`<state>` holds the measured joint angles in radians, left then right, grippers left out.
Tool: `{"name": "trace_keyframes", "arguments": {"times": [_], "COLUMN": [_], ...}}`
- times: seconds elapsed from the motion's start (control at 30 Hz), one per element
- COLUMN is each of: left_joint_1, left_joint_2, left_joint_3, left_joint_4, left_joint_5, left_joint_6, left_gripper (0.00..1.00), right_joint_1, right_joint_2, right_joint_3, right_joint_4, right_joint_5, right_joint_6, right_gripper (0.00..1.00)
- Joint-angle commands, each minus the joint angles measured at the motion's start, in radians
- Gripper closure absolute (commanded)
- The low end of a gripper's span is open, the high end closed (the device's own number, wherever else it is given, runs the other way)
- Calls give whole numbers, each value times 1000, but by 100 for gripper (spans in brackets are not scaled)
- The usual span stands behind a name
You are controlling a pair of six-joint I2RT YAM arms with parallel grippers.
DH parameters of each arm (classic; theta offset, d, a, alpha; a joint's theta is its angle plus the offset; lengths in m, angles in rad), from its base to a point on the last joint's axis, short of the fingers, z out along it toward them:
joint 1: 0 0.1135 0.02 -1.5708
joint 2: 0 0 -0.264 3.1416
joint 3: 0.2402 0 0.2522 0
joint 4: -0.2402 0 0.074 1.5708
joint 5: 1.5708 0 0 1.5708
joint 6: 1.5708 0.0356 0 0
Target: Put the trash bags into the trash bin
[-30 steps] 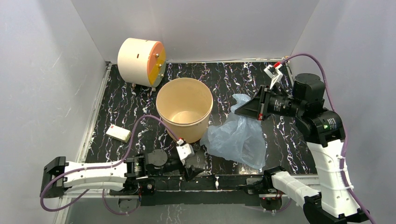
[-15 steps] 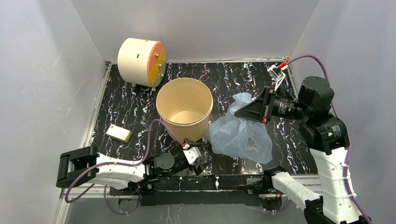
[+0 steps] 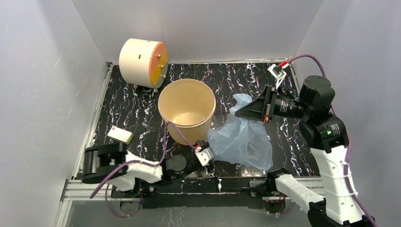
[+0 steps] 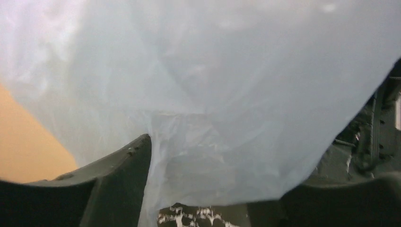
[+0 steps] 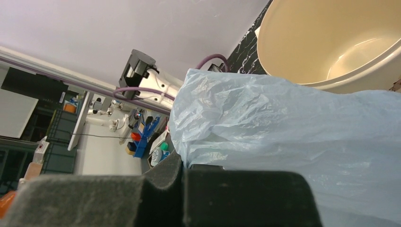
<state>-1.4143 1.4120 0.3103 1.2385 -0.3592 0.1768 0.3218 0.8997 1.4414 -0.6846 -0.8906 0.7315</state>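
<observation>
The pale blue trash bag (image 3: 243,139) hangs crumpled to the right of the tan trash bin (image 3: 189,135), its lower part hanging free above the black marbled table. My right gripper (image 3: 238,113) is shut on the bag's upper edge and holds it up; in the right wrist view the film (image 5: 293,123) comes out from between the pressed jaws of that gripper (image 5: 183,165), with the bin's mouth (image 5: 302,38) beyond. My left gripper (image 3: 206,160) is low at the bag's near-left corner. It is open, and in its wrist view the bag (image 4: 236,94) fills the space between its spread fingers (image 4: 118,184).
A cream drum with an orange face (image 3: 142,56) lies at the back left. A small white card box (image 3: 119,135) sits left of the bin. Grey walls close in the table on three sides. The bin's wall (image 4: 28,151) is just left of my left gripper.
My left arm has swung right along the near edge until its jaws reach the bag's lower corner, and the jaws have narrowed somewhat. The right gripper still holds the bag, shifted slightly.
</observation>
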Motion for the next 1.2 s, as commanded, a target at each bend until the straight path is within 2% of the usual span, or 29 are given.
{"name": "trace_keyframes", "arguments": {"times": [0.0,0.03,0.13,0.23,0.27,0.37,0.43,0.53,0.63,0.7,0.93,1.17], "left_joint_1": [-4,-5,-5,-5,-5,-2,14,86,161,191,285,366], "left_joint_2": [164,196,191,93,41,-98,-162,-201,-170,-144,-14,106], "left_joint_3": [81,85,82,66,78,167,215,314,454,522,798,1091], "left_joint_4": [251,302,329,257,180,-189,-322,-539,-720,-757,-862,-966], "left_joint_5": [-104,-119,-67,-31,-7,53,83,176,290,381,569,591], "left_joint_6": [86,78,53,-3,-14,-35,-67,-150,-167,-168,-122,-40], "left_gripper": [57,73,99,100,100,100,100,100,100,100,100,100], "right_joint_1": [-2,-2,-1,-1,-1,-1,-1,-1,-1,-2,-1,-1], "right_joint_2": [14,13,17,9,3,-22,-42,-91,-140,-167,-232,-298], "right_joint_3": [39,46,80,94,86,39,6,-20,-36,-40,-24,-81], "right_joint_4": [42,35,-35,-140,-163,-191,-182,-160,-141,-121,-89,-50], "right_joint_5": [-36,-30,61,294,380,561,635,770,882,929,1047,1103], "right_joint_6": [26,17,-42,-109,-122,-144,-155,-157,-151,-154,-167,-166], "right_gripper": [100,100,100,100,100,100,100,100,100,100,100,100]}}
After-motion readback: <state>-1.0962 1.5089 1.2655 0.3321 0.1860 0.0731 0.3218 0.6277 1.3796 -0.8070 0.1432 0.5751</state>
